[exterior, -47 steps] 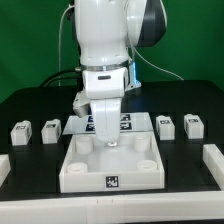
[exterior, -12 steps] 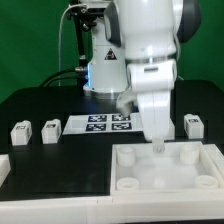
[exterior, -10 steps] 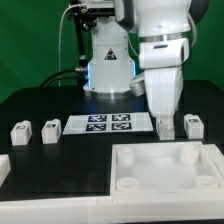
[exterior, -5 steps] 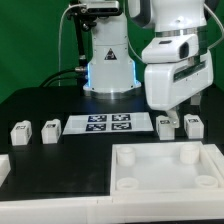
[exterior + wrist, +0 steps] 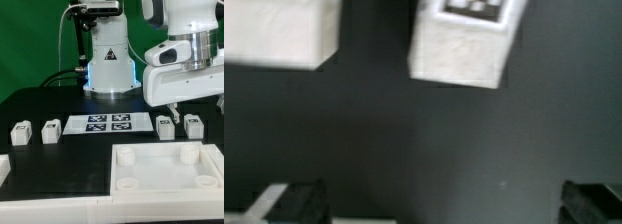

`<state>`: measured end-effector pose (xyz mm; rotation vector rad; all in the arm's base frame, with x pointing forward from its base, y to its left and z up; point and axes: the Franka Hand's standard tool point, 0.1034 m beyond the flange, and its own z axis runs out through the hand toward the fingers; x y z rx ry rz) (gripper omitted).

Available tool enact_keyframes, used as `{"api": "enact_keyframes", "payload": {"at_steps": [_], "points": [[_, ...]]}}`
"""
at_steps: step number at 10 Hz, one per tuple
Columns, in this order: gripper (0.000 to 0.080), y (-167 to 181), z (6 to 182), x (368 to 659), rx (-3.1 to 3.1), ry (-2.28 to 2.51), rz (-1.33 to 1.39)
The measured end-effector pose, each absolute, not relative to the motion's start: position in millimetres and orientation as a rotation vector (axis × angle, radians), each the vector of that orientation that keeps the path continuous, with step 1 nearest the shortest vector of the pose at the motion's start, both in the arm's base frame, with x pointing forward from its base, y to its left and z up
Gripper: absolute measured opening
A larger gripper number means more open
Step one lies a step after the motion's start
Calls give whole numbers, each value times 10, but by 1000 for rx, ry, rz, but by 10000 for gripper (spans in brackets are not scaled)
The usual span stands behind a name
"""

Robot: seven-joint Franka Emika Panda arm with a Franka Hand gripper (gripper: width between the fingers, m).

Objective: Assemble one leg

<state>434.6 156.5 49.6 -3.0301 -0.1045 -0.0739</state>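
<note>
Four small white legs stand on the black table: two at the exterior view's left (image 5: 20, 132) (image 5: 50, 130) and two at its right (image 5: 165, 126) (image 5: 193, 124). The large white tray-like part (image 5: 165, 168) lies at the front right. My gripper (image 5: 188, 108) hangs open and empty just above the two right legs. In the wrist view a leg with a black-and-white tag (image 5: 464, 45) and a second leg (image 5: 278, 35) lie on the table ahead of my gripper (image 5: 441, 205). Its dark fingertips (image 5: 287, 200) stand wide apart with nothing between them.
The marker board (image 5: 108, 124) lies behind the tray, in front of the robot base (image 5: 108, 65). White raised blocks sit at the table's front left (image 5: 3, 165) and right edge (image 5: 214, 153).
The tray has gone from the middle to the front right. Since then my gripper has let go of it, risen, turned and moved back over the two right legs.
</note>
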Motion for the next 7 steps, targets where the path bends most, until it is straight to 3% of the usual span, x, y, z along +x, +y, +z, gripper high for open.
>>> {"api": "enact_keyframes", "payload": {"at_steps": [1, 5, 7], "points": [[649, 1567, 455, 4328, -3019, 102, -51], [649, 1584, 437, 4262, -3027, 135, 55], [649, 1739, 492, 4207, -3023, 218, 480]]}}
